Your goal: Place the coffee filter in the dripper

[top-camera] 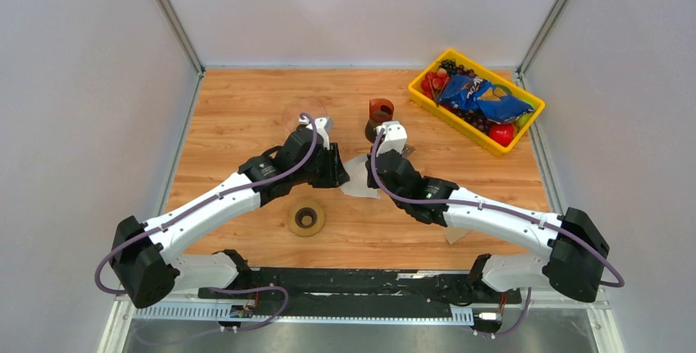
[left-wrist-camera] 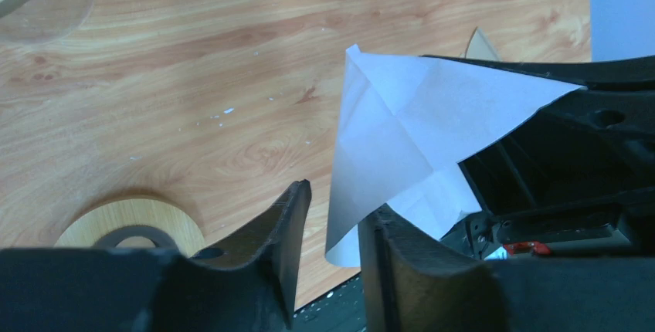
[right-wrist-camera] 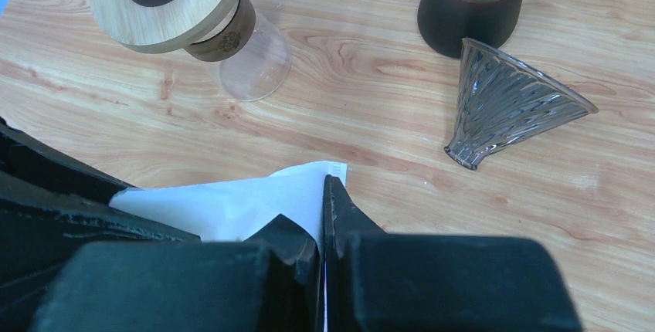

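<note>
Clearly the right gripper [right-wrist-camera: 323,220] is pinched tight on the white folded paper coffee filter [right-wrist-camera: 232,201], its two fingers closed with the paper's edge caught between them. The left gripper [left-wrist-camera: 334,228] stands with its fingers apart; the filter's lower corner hangs in that gap, close against one finger, not clamped. So the filter is held above the wooden table [right-wrist-camera: 371,116], between the two arms.

The ribbed clear glass cone dripper [right-wrist-camera: 510,104] lies on its side just beside a dark round cup [right-wrist-camera: 471,8], narrow end towards the right gripper and wide mouth turned away. A glass carafe with a wooden collar [right-wrist-camera: 178,8] stands off to the other side.

The step, as I judge it, is passing or opening the filter. To do it well, the left fingers should close on one layer only, near the corner, before the right lets go (a grip on both layers would keep the cone flat). The dripper probably needs righting, or the filter must be brought round to its mouth; thin paper creases readily, so gentle pulls suit it
</note>
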